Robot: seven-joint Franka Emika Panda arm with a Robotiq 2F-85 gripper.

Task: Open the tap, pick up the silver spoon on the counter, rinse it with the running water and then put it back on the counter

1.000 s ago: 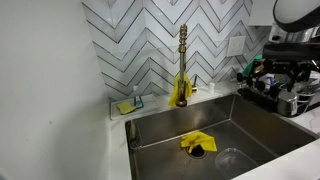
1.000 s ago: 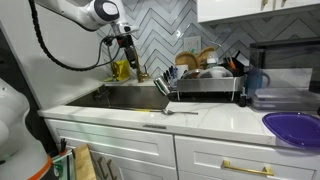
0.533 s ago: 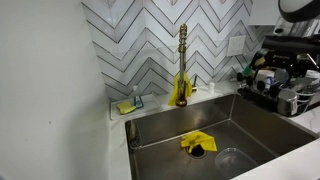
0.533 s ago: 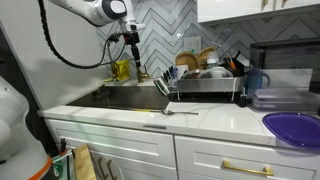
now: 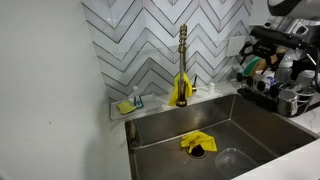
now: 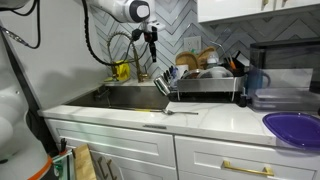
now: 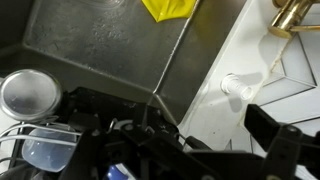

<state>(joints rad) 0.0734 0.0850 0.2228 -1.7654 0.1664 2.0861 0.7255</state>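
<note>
The gold tap stands behind the steel sink; it also shows in the other exterior view, and its base is in the wrist view. I see no running water at it. The silver spoon lies on the white counter near the front edge. My gripper hangs in the air over the sink end by the dish rack, well away from tap and spoon. Its fingers look spread apart and hold nothing.
A yellow cloth lies on the sink drain and shows in the wrist view. A full dish rack stands beside the sink. A sponge holder sits on the ledge. A purple plastic lid lies on the counter.
My gripper has risen and moved toward the back wall. The tap, spoon and cloth have not moved.
</note>
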